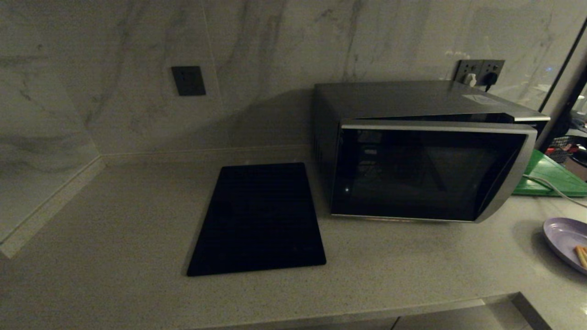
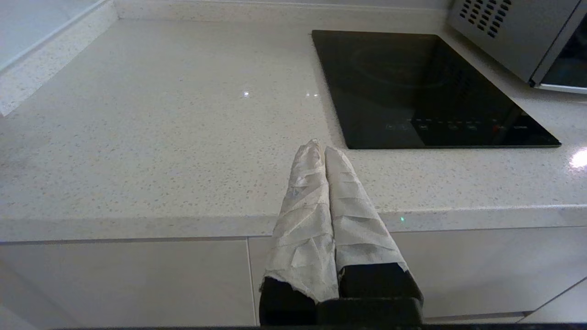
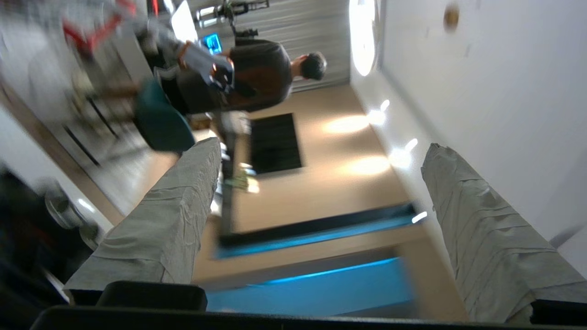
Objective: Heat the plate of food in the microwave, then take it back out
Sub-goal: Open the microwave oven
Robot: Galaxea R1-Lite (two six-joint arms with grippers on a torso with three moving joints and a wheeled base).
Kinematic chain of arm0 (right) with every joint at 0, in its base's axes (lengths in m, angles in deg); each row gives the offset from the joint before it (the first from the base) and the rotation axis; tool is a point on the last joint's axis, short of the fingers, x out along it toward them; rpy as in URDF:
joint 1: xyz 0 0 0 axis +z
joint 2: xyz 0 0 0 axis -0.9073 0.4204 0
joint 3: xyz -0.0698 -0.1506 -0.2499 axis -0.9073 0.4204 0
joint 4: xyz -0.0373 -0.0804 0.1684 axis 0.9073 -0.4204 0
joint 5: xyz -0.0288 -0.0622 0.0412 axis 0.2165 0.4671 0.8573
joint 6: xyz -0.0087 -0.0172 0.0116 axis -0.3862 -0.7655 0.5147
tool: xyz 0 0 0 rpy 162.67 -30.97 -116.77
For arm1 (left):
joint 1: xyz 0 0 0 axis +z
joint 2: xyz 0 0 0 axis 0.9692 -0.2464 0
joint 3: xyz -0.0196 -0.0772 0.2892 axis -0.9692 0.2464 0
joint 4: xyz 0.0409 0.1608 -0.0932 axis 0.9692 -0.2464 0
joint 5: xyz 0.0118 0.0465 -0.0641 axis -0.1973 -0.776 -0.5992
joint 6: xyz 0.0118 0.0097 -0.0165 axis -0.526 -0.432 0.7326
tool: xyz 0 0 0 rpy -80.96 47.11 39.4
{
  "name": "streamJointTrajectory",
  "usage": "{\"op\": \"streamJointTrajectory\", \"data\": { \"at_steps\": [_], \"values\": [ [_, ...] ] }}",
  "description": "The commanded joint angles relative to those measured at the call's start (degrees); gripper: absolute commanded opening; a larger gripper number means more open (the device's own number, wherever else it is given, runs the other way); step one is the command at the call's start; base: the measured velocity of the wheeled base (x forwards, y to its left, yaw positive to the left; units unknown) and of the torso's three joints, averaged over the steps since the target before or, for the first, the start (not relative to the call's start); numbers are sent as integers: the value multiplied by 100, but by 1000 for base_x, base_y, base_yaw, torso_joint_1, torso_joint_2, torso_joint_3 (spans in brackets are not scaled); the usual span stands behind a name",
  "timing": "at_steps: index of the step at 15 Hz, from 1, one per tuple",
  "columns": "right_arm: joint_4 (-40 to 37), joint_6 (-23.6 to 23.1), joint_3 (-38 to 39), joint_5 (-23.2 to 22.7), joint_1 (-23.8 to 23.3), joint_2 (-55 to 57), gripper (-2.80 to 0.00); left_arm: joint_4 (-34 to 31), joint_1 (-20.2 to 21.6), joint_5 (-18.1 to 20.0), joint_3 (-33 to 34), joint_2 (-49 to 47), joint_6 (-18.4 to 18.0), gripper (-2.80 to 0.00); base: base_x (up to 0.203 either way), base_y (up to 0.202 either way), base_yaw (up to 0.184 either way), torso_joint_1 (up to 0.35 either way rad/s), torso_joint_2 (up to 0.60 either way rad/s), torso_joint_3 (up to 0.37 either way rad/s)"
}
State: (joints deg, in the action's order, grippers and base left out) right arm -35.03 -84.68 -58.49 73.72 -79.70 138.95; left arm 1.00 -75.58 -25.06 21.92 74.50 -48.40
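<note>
Plate of food (image 1: 565, 240): sat on the counter (image 1: 137, 220) at the far right, below and to the right of the microwave (image 1: 422, 156), partly cut off by the head view's edge.
Microwave door: hung slightly ajar, glass dark, nothing visible inside.
Right gripper (image 3: 321, 174): fingers spread wide, holding nothing, aimed out into the room, away from the counter.
Left gripper (image 2: 319, 153): fingers pressed together, parked off the counter's front edge, near the black slab (image 1: 259, 217).
Key relation: the plate lay on the right arm's side, so that arm looked the likelier one to fetch it.
</note>
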Motion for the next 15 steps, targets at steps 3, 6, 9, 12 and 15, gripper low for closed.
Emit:
{"op": "streamJointTrajectory", "data": {
  "at_steps": [3,6,9,12,15],
  "values": [
    [151,2108,78,-34,-217,118,0,4,2,-4,0,1,6,-280,0,0,0,0,0,0],
    [102,4111,544,-11,57,90,0,4,2,-4,0,1,6,-280,0,0,0,0,0,0],
    [-1522,6460,489,-4,427,110,0,4,2,-4,0,1,6,-280,0,0,0,0,0,0],
    [-5465,8350,-163,-163,675,68,0,4,2,-4,0,1,6,-280,0,0,0,0,0,0],
    [-7800,9120,-1146,-2504,678,14,0,4,2,-4,0,1,6,-280,0,0,0,0,0,0]
  ]
}}
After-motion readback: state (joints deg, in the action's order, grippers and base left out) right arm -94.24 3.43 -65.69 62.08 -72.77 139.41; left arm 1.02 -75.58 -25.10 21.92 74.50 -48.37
